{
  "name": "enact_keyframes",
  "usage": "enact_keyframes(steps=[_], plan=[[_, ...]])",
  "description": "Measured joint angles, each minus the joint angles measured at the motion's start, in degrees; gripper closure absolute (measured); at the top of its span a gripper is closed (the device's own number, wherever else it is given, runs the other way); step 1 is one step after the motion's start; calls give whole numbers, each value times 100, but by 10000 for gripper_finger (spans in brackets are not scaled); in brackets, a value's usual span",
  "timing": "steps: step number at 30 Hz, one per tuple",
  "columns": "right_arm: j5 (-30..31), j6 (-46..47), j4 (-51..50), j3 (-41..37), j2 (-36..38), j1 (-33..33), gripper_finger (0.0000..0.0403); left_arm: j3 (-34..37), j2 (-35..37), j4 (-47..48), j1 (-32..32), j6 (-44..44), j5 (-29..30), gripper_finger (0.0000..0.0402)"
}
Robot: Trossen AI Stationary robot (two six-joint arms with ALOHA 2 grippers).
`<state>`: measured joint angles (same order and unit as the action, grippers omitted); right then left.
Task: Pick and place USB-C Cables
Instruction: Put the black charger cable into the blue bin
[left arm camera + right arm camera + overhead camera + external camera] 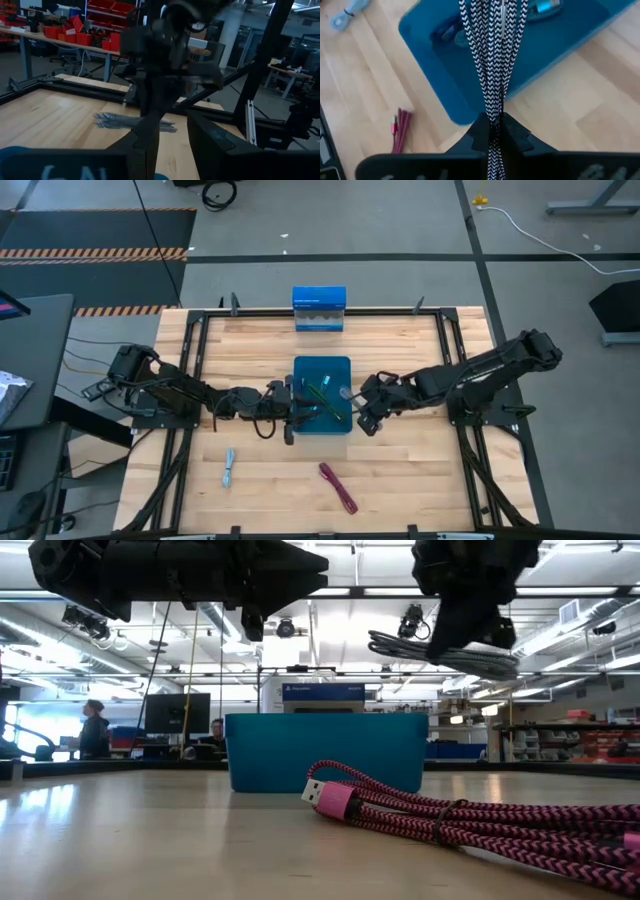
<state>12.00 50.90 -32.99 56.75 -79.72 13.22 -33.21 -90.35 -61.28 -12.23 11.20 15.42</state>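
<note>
My right gripper (492,125) is shut on the grey braided cable bundle (492,55), at the right edge of the blue bin (322,370) and above its rim. The same bundle shows in the low view (440,648). A purple cable (445,32), a teal one (545,7) and a green one (320,393) lie in the bin. The pale blue cable (229,468) and the magenta cable (338,486) lie flat on the table near the front. My left gripper (172,145) is slightly open and empty over the bin's left edge. My right gripper pinches the grey bundle (493,112) between its two fingers, several strands together. The fingers lie along the bundle, which sticks out past the fingertips toward the bin. In the low view the bundle (420,645) is lifted clear, roughly level, above the bin's rim.
A blue box (319,310) stands at the table's far edge behind the bin. A black metal frame (190,360) runs around the table. The magenta cable lies close in front of the low camera (450,815). People show in the room beyond (93,730).
</note>
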Motion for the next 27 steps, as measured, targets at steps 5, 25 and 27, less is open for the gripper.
enact_keyframes(steps=[5,25,27], plan=[[-103,-218,192,0,6,-230,379,2,0,5,0,0,0,294],[-689,-719,1523,-2,-249,-887,378,2,0,-5,0,2,-2,294],[-833,-606,1763,-2,-440,-937,377,7,0,-5,0,2,-12,294]])
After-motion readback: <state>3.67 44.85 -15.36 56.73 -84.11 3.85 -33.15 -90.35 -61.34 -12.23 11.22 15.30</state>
